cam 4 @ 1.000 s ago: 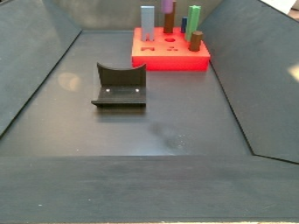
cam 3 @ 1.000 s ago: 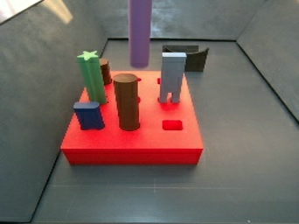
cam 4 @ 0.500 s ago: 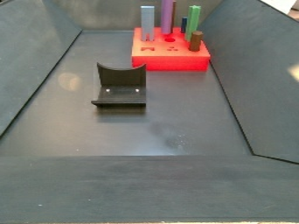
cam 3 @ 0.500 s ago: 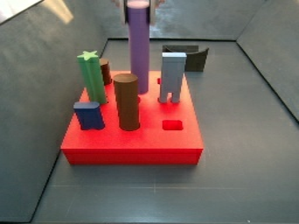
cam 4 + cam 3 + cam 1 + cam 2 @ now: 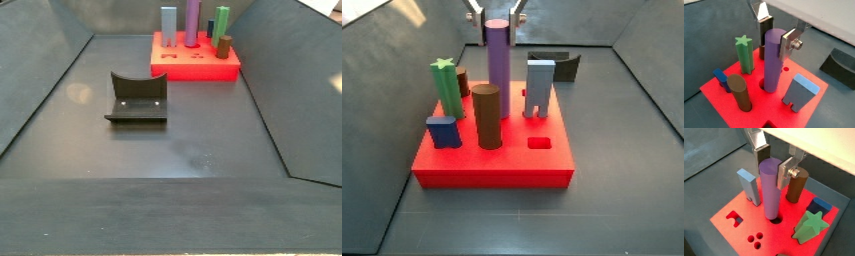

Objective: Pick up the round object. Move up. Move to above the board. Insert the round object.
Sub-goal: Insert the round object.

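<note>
The round object (image 5: 498,60), a tall purple cylinder, stands upright on the red board (image 5: 496,165) with its foot at the edge of a round hole, as both wrist views show (image 5: 773,60) (image 5: 769,188). It is taller than the other pegs. My gripper (image 5: 496,12) is right over its top, and the fingers (image 5: 789,44) flank the upper end. In a side view they close on the peg, so the gripper reads as shut. In the far side view the peg (image 5: 193,20) rises from the board (image 5: 201,68).
On the board stand a green star-topped post (image 5: 444,88), a brown cylinder (image 5: 486,115), a light blue arch block (image 5: 540,85) and a dark blue piece (image 5: 444,130). The fixture (image 5: 136,97) stands on the grey floor away from the board. Sloped grey walls enclose the floor.
The purple cylinder has come down from above the board to the edge of its hole. The gripper came down with it and still holds its top.
</note>
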Controlling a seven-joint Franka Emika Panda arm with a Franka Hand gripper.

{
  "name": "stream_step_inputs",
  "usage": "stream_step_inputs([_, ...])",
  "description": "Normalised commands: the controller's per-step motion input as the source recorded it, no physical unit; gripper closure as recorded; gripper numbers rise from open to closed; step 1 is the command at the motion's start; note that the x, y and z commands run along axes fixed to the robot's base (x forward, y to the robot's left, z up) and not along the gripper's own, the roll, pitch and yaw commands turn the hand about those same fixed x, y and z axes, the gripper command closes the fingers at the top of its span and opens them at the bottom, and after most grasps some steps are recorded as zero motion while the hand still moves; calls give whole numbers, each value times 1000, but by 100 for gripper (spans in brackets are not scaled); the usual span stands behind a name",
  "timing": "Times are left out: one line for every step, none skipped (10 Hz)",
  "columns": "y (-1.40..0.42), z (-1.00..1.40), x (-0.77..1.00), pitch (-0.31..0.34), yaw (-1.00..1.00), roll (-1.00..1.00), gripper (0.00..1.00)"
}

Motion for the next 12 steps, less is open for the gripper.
stream_step_inputs([0,0,-251,0,-74,20,100])
stream_step_inputs([31,26,-331,0,-143,0,100])
stream_step_inputs([0,54,0,0,0,-33,100])
stream_step_inputs([0,-14,0,-3,0,0,100])
stream_step_inputs([0,-80,0,-29,0,0,100])
stream_step_inputs([-29,0,0,0,0,0,100])
stream_step_inputs([-97,-109,0,-23,0,0,100])
stream_step_inputs([-80,-89,0,-43,0,0,100])
stream_step_inputs([-46,-69,0,-47,0,0,100])
stream_step_inputs([-29,-63,0,-47,0,0,100])
stream_step_inputs([0,-103,0,-37,0,0,100])
stream_step_inputs([0,-123,0,-40,0,0,100])
